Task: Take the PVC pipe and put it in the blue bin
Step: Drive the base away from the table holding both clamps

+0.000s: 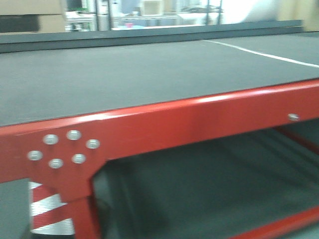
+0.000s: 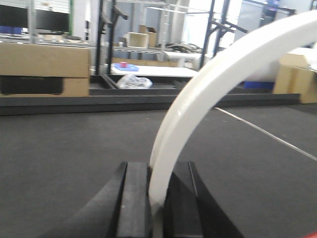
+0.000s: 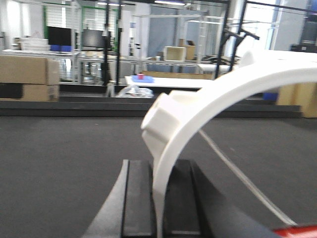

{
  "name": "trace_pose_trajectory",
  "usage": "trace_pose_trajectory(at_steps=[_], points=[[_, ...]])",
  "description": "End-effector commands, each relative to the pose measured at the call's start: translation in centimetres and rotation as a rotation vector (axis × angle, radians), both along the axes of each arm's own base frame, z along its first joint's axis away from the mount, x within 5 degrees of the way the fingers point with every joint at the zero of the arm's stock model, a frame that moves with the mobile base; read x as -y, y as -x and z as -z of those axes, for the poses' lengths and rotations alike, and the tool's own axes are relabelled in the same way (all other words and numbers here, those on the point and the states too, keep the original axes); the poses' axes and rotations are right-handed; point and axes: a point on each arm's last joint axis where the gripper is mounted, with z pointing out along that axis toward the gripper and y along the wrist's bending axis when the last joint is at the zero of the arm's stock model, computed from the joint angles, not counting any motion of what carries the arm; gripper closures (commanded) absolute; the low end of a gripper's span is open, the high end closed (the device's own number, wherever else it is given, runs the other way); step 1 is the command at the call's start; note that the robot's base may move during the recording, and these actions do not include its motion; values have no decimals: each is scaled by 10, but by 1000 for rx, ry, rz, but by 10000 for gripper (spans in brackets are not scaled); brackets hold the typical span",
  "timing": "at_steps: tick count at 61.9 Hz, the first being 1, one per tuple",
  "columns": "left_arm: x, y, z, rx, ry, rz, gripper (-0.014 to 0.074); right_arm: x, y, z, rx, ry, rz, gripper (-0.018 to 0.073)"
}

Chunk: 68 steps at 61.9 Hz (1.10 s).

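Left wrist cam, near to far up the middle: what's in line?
left gripper, shut on the white PVC pipe → dark table mat → raised black rail at the mat's far edge → crumpled plastic bag beyond it

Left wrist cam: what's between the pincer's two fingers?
The curved white PVC pipe, pinched in the left pincer; clear in the left wrist view.

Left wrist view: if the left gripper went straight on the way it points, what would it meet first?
Apart from the PVC pipe the left gripper clamps, the way over the dark table top looks free up to the raised black ledge at its far edge, though depth is unclear.
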Motion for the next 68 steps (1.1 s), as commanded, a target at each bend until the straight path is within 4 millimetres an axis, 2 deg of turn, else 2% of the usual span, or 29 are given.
trace_pose_trajectory(at_steps=[1, 68], points=[[0, 2, -3, 27, 10, 3, 707, 0, 2, -2, 29, 6, -4, 718], [0, 2, -3, 27, 10, 3, 707, 0, 2, -2, 29, 6, -4, 718]])
